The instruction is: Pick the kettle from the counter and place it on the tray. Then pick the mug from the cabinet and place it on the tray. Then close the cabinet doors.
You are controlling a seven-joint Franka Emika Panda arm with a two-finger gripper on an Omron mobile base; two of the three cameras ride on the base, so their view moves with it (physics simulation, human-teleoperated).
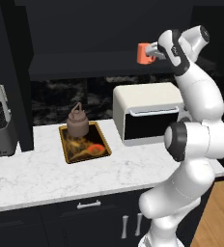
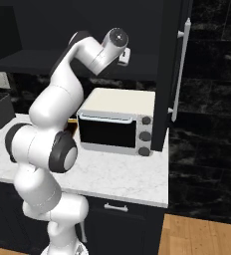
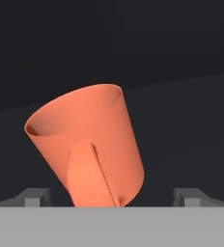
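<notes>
Jaws gaping wide and holding nothing, I am lining the gripper (image 3: 112, 197) up around the mug (image 3: 87, 147) on the cabinet shelf (image 1: 85, 65), judging it light, stiff, slippery, best squeezed across its body.

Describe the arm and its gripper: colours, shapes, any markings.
The arm is glossy white, built of rounded tubular segments with dark grey bands at the joints and a round dark cap at one joint. No cables show. The gripper has small grey, blocky jaws.
</notes>
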